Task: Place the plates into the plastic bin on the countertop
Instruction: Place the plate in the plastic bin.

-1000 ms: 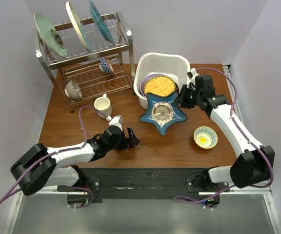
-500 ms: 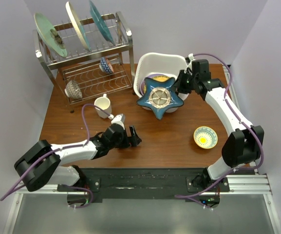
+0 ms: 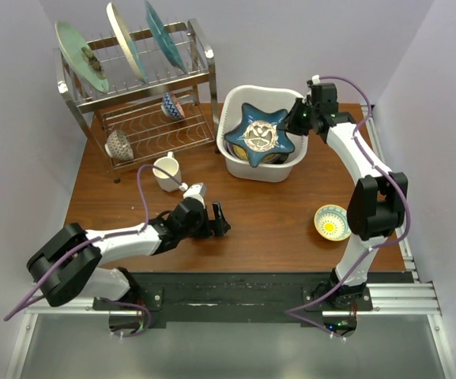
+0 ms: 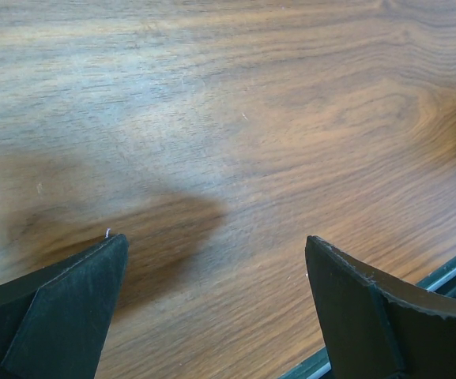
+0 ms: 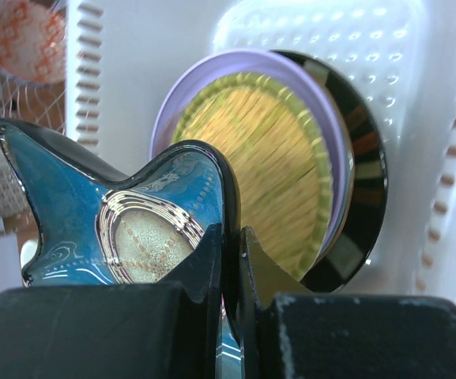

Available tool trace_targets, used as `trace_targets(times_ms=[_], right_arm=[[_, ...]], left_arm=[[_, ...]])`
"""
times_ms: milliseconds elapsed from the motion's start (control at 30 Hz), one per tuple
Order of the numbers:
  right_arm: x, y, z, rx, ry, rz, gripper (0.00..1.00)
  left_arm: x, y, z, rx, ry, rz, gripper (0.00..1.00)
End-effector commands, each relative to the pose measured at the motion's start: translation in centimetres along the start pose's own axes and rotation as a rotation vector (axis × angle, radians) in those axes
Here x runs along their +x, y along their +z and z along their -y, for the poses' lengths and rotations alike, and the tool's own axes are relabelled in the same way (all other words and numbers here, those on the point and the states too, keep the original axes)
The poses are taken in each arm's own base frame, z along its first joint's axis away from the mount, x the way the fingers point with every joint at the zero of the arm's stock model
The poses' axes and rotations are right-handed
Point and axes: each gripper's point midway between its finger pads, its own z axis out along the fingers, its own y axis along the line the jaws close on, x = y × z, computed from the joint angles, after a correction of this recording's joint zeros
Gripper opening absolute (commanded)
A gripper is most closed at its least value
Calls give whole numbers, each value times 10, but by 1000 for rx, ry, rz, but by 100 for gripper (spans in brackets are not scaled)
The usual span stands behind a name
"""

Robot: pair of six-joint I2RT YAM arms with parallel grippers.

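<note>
The blue star-shaped plate point(image 3: 261, 136) hangs tilted over the white plastic bin point(image 3: 235, 163), with my right gripper point(image 3: 297, 120) shut on one of its points. In the right wrist view the jaws point(image 5: 231, 245) pinch the star plate's dark rim point(image 5: 117, 213). Behind it, an amber plate point(image 5: 251, 158), a lavender plate point(image 5: 212, 61) and a black-rimmed plate point(image 5: 367, 181) lie stacked in the bin point(image 5: 417, 87). My left gripper point(image 3: 219, 221) is open low over bare wood near the table's front edge, with nothing between its fingers point(image 4: 216, 253).
A steel dish rack point(image 3: 133, 95) at the back left carries three upright plates and two small bowls below. A white mug point(image 3: 167, 170) stands in front of it. A small yellow-centred bowl point(image 3: 333, 223) sits on the table at the right.
My right arm carried the star plate from in front of the bin back over the bin. The left arm barely shifted.
</note>
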Motion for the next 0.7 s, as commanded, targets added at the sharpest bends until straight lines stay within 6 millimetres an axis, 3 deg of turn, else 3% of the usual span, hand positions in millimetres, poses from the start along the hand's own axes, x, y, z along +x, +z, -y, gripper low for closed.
trace_targets(times_ms=[0, 200, 667], right_arm=[[-60, -11, -45, -168, 57, 156, 0], [-74, -3, -43, -161, 79, 189, 0], [-71, 28, -27, -121, 108, 179, 0]], left_arm=[[-3, 3, -7, -39, 38, 0, 100], [-3, 5, -9, -58, 47, -5, 100], [-1, 8, -11, -70, 50, -19, 100]])
